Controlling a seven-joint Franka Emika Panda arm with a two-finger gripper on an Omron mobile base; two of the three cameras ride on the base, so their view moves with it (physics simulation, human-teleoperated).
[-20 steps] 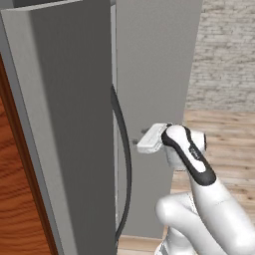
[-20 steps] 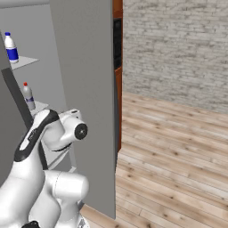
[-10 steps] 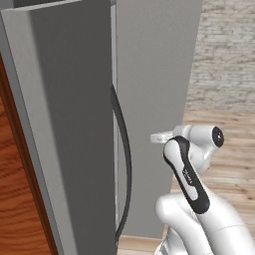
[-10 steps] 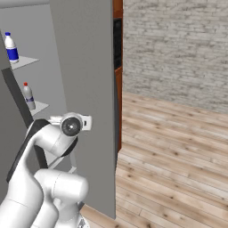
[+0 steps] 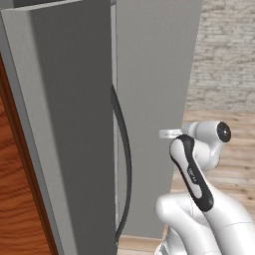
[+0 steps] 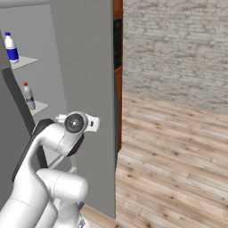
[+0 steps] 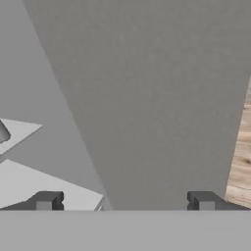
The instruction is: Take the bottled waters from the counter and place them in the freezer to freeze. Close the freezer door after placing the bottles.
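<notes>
The tall grey freezer door [image 5: 69, 129] with its long dark bar handle [image 5: 124, 159] stands swung open. Inside, the blue-capped, blue-labelled white bottle [image 6: 11, 46] stands on an upper white shelf [image 6: 26, 61]; the greyish red-capped bottle [image 6: 29, 96] stands on the shelf below. The hand [image 7: 125, 201], empty with fingers spread wide, faces the matching right-hand grey panel [image 7: 147, 98].

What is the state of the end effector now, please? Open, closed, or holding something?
End effector: open, fingertips far apart, holding nothing.
</notes>
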